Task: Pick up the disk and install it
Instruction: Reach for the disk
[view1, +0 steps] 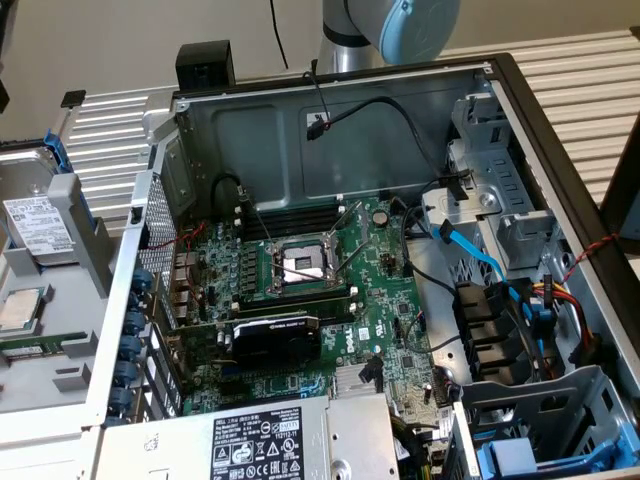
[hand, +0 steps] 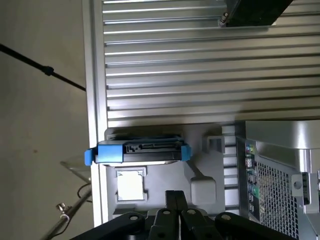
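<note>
Beside the open computer case (view1: 270, 140), disk (hand: 137, 151) and processor chip (view1: 20, 310) seated in grey tray (hand: 200, 165), gripper (hand: 175, 196) clenched empty outside it, slatted metal table (hand: 200, 65) spread beneath.

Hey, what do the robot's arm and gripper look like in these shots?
The arm is a silver-grey metal tube with a rounded light blue joint cap. The gripper is all black, with two slim fingers on angular linkage bars joined by round pivot bolts.

Space above disk (hand: 139, 152) open; computer case (hand: 280, 190) close beside.
</note>
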